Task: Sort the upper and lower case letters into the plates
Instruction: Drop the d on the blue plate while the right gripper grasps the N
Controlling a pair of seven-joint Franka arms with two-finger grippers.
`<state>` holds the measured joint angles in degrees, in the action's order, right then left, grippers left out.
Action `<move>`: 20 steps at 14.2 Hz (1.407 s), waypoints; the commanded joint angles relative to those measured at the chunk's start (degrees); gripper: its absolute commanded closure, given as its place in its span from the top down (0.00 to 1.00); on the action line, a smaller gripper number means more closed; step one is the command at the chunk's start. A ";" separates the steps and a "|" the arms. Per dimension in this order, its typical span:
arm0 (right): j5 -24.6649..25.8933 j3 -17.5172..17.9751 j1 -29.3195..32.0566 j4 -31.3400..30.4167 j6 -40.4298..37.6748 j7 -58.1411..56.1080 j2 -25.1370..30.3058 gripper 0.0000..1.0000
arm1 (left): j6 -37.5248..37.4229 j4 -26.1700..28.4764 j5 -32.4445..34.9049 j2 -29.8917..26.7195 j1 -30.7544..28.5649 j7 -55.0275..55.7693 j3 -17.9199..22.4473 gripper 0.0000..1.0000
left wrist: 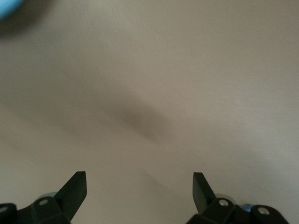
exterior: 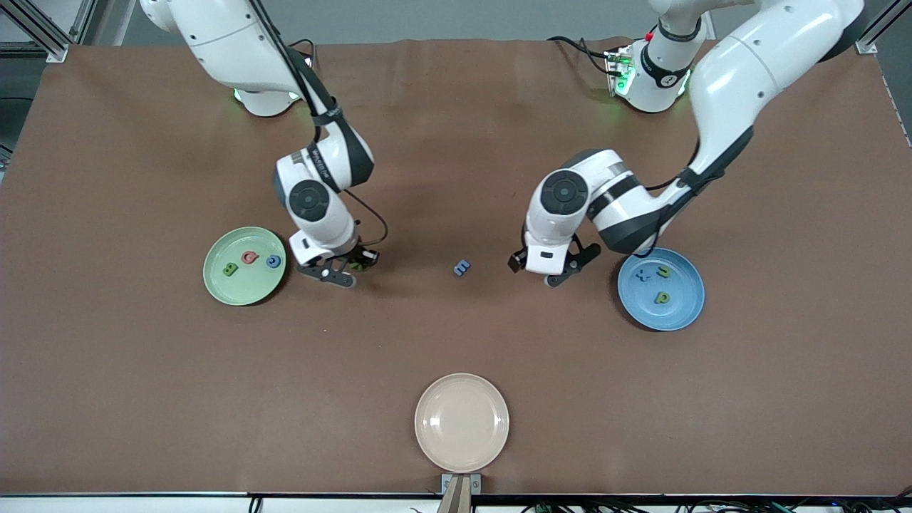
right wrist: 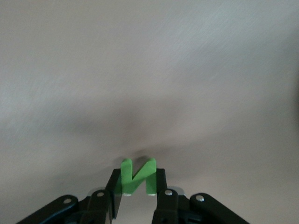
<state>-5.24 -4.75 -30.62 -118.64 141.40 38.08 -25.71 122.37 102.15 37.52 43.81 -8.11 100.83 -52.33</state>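
The pale green plate point(exterior: 214, 281) holds three small letters: a green one point(exterior: 229, 269), a red one point(exterior: 249, 257) and a blue one point(exterior: 273, 262). The blue plate point(exterior: 684, 310) holds a blue letter point(exterior: 643, 274) and two green ones point(exterior: 665, 271). A blue letter point(exterior: 462, 268) lies on the table between the grippers. My right gripper point(exterior: 356, 262) is low over the table beside the green plate, shut on a green letter N point(right wrist: 138, 177). My left gripper point(exterior: 543, 272) is open and empty point(left wrist: 139, 186), well above bare table beside the blue plate.
A cream-beige plate point(exterior: 462, 422) sits empty near the table's front edge. A corner of the blue plate point(left wrist: 9, 7) shows in the left wrist view. The brown table stretches wide around the plates.
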 commanded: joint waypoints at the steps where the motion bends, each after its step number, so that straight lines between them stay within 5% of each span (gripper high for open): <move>1: 0.58 0.71 8.45 -1.51 -4.64 -10.88 5.49 0.01 | 1.20 -5.28 -4.90 0.75 10.80 4.99 8.53 1.00; 6: 0.84 0.62 21.46 -1.51 -3.77 -30.93 5.23 0.01 | 7.18 -10.03 -12.20 2.77 24.97 7.01 20.68 1.00; 16: 1.72 0.80 25.53 -3.70 -1.04 -34.91 1.71 0.05 | 7.36 -21.72 -13.00 10.42 30.60 6.31 23.05 1.00; 17: 1.72 0.80 25.61 -3.88 -1.22 -34.91 1.71 0.14 | 7.44 -22.07 -13.18 10.60 31.75 6.31 24.02 1.00; 19: 1.72 0.80 26.05 -3.44 -2.45 -35.00 1.80 1.00 | 8.14 -22.25 -13.18 11.30 32.11 6.31 24.47 1.00; 20: 1.72 0.80 26.05 -3.27 -2.53 -34.91 1.89 1.00 | 8.67 -22.25 -13.09 11.56 32.20 6.31 24.47 0.98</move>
<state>-4.24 -4.45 -5.42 -121.28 139.51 2.89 -24.97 130.50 81.87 25.38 54.11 23.00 107.80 -28.67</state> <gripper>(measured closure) 0.515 0.000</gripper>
